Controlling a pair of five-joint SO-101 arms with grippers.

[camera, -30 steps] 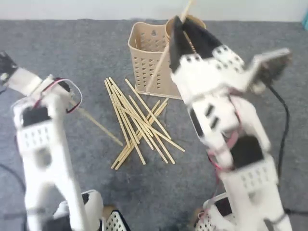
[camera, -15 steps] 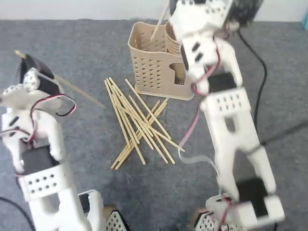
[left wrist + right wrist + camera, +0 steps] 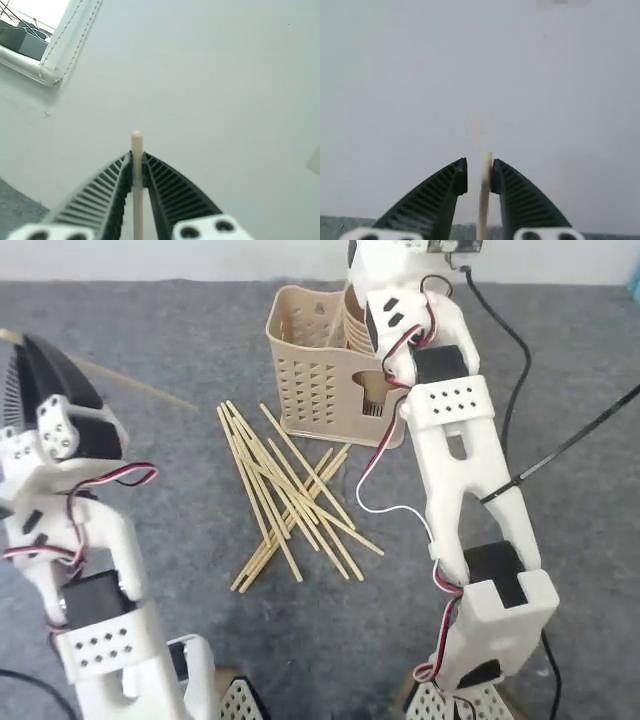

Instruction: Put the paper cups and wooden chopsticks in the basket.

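Left pincer (image 3: 136, 156) clenched on a chopstick (image 3: 136, 142). Right pincer (image 3: 479, 175) slack around its stick (image 3: 485, 200). Risk: the loose stick could tip and miss the basket (image 3: 315, 380).

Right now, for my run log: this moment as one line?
left gripper shut on chopstick | right gripper open, second chopstick between its jaws | loose chopsticks piled on carpet beside basket
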